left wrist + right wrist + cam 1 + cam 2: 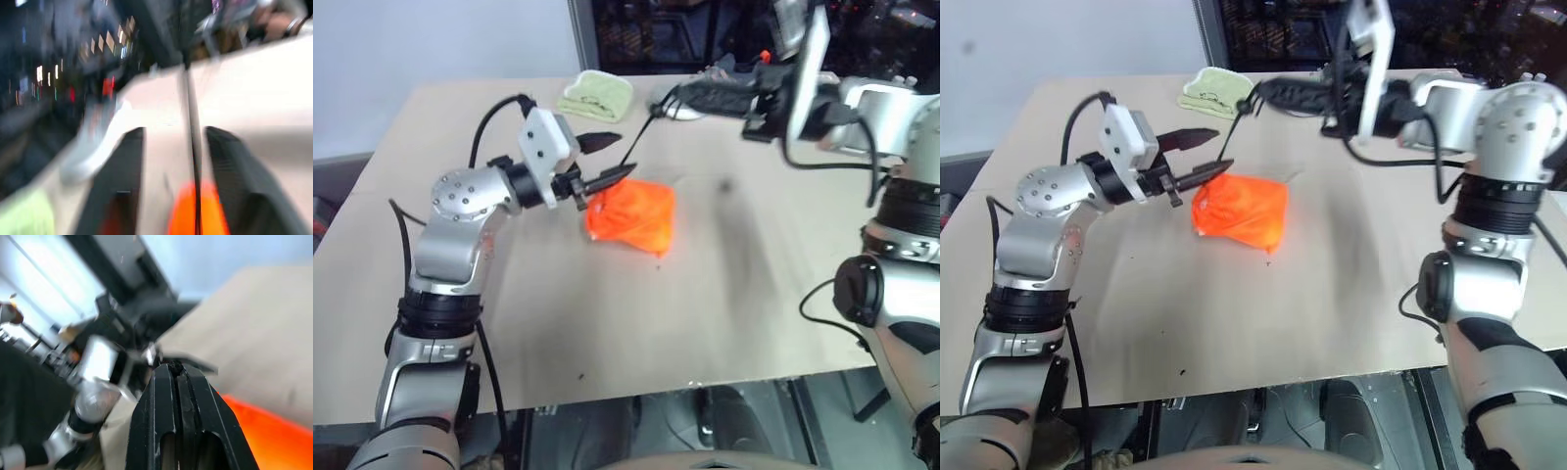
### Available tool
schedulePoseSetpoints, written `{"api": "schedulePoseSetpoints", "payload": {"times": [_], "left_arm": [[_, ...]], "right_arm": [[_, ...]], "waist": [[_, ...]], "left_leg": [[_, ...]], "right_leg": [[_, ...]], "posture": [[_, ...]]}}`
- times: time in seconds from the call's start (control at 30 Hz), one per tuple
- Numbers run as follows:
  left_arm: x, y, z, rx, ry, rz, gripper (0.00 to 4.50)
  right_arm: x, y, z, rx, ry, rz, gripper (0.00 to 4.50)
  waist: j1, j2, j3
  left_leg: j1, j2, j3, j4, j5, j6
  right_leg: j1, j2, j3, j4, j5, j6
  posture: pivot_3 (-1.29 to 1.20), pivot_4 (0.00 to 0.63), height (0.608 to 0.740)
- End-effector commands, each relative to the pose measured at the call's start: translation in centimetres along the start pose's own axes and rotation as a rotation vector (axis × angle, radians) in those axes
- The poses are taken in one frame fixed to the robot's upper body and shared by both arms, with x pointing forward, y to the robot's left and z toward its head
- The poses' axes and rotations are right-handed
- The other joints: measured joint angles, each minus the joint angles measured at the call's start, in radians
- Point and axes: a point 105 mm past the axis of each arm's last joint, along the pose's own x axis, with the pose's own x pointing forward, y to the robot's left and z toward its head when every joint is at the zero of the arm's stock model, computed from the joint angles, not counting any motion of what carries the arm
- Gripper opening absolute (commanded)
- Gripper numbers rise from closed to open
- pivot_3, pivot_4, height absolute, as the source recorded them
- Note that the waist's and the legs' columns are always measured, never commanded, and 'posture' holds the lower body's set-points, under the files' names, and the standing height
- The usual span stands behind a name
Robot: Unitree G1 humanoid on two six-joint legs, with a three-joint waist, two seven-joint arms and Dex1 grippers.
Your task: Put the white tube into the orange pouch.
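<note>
1. One orange pouch (631, 215) lies crumpled on the bench (724, 294), a little toward the robot's left of the middle. One thin dark drawstring (641, 140) rises taut from it to the right gripper (658, 106).
2. One folded light-green cloth (597, 95) sits near the far edge of the bench, beyond the pouch and apart from it.
3. Two grippers are in view. The left gripper (607, 159) is level beside the pouch, jaws parted and holding nothing; its lower finger (607, 180) reaches the pouch's far-left edge (touching or just short, hard to tell).
4. The right gripper hangs above the far side of the bench, jaws clenched on the drawstring.
5. The white tube cannot be made out on the bench or in either gripper; whether it is inside the pouch cannot be told.
6. The left wrist view shows the string (191, 122) running between the two spread fingers (122, 181), with orange fabric (195, 210) below, which the head views do not resolve.
7. The right wrist view shows its two fingers (176, 396) pressed together, the pouch (264, 431) beneath.
8. The bench is bare in front of the pouch and on the robot's right half, with wide room to the near edge.
</note>
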Motion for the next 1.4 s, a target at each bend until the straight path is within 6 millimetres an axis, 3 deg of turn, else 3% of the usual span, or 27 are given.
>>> {"api": "schedulePoseSetpoints", "payload": {"times": [0.03,0.13,0.27,0.6,0.9,1.4], "left_arm": [[0.2,0.2,2.3,0.096,-0.051,0.007,2.45],[0.4,0.7,2.8,0.110,-0.064,0.028,2.45],[1.3,1.6,5.0,0.095,-0.137,0.056,2.45],[2.4,0.5,7.2,0.090,-0.191,-0.029,2.45],[2.6,-0.6,7.7,0.090,-0.208,-0.099,2.45],[2.0,-0.2,7.6,0.104,-0.230,-0.084,2.45]], "right_arm": [[0.0,1.6,0.6,-0.056,-0.017,0.063,0.00],[0.0,1.7,0.4,-0.061,-0.008,0.064,0.00],[0.0,1.7,0.0,-0.065,0.007,0.061,0.00],[-0.1,1.8,-0.9,-0.074,0.036,0.057,0.00],[-0.2,1.7,-1.1,-0.075,0.036,0.047,0.00],[-0.5,1.4,-1.5,-0.069,0.057,0.033,0.00]], "waist": [[-0.001,0.000,0.000],[-0.001,0.000,0.000],[0.004,0.000,0.000],[-0.001,0.000,0.000],[0.000,0.000,0.000],[0.000,0.000,0.000]], "left_leg": [[0.000,0.000,0.000,0.000,0.000,0.000],[0.000,0.000,0.000,0.000,0.000,0.000],[0.000,0.000,0.000,0.001,0.000,0.000],[0.000,0.000,-0.001,0.001,0.000,0.000],[0.000,0.000,-0.001,0.001,0.000,0.000],[0.000,0.000,-0.001,0.001,0.000,0.000]], "right_leg": [[0.000,0.000,0.000,0.000,0.000,0.000],[0.000,0.000,0.000,0.000,0.000,0.000],[0.001,0.000,-0.001,0.000,0.000,0.000],[0.001,0.000,0.000,0.000,0.000,0.000],[0.001,0.000,0.000,0.000,0.000,0.000],[0.001,0.000,0.000,0.000,0.000,0.000]], "posture": [[0.00,0.150,0.740],[0.00,0.150,0.740],[0.00,0.150,0.740],[0.00,0.150,0.740],[0.00,0.150,0.740],[0.00,0.150,0.740]]}}
